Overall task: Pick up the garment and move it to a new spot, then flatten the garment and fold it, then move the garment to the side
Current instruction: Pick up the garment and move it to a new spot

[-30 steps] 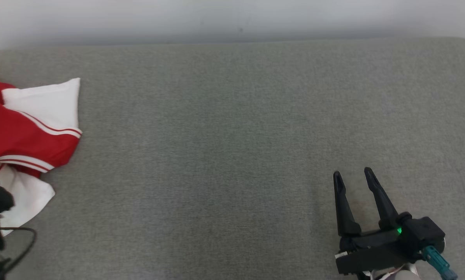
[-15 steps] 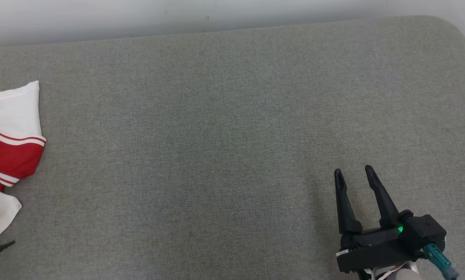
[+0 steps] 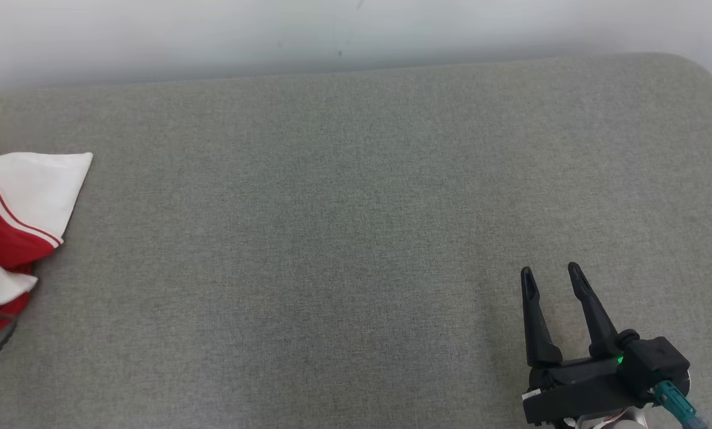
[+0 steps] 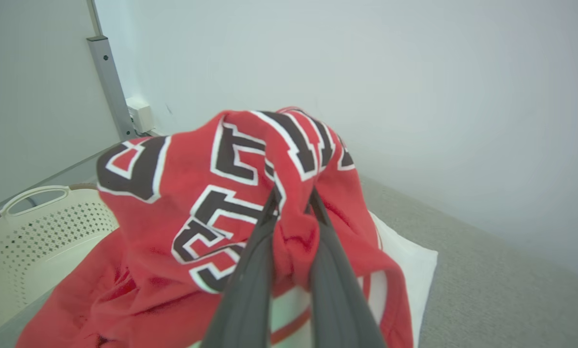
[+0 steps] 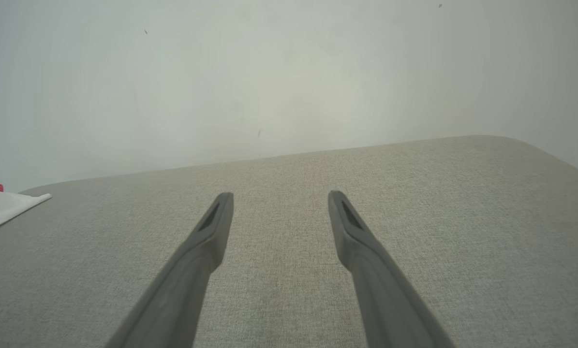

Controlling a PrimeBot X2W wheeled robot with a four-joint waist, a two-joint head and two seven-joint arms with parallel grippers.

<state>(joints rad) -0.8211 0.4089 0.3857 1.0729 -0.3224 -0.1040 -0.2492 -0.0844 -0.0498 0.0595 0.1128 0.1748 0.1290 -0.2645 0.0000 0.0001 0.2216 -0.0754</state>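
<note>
Bright, even, diffuse light; garment [image 4: 139, 217] slightly soft close up.

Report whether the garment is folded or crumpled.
Crumpled: the garment heaps in loose wrinkles, a fold pinched in the left gripper.

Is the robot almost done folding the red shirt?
Not nearly. Done: the left pincer is shut on a bunch of the shirt. In hand: picking it up; it lies crumpled at the left edge of the pad. Left: moving, flattening, folding, setting aside. The right pincer is open, empty.

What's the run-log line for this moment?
phase: pick up | left hand: shut on garment | right hand: open, empty
</note>
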